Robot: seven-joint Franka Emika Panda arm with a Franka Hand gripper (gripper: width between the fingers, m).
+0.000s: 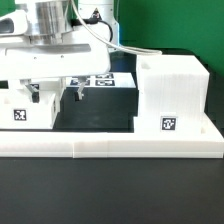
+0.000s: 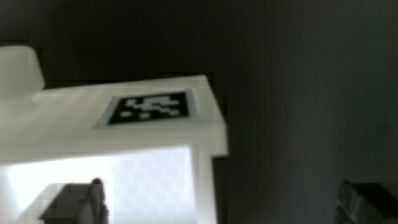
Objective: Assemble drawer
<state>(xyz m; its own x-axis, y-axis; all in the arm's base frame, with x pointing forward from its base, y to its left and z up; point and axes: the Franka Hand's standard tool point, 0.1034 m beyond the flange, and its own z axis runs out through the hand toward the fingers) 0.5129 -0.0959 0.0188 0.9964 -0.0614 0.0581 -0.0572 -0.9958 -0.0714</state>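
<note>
**Tool spread over the small box; casing at the far corner**

The tool hangs with its fingers spread wide and nothing pinched between them. It is above the right side wall of the small box. The box sits by the edge of the surface at the exterior view's left, and the surface between it and the casing is bare. It is just behind the L-shaped wall, which runs along the near edge. The casing stands upright in the wall's corner, toward the edge at the exterior view's right and well apart from the tool.

The step in hand is probably taking hold of the box. In the wrist view one finger overlaps a tagged box's pale face, while the other stands over bare dark surface. Lower with the fingers on either side of the box's right wall. Close squarely, so the box stays level for sliding into the casing.

The box's knob and the casing's open side do not show, and the arm covers the box's top. The blurred wrist view does not settle how high the fingertips stand. You cannot tell whether the tags beyond the bare surface belong to the marker board.
</note>
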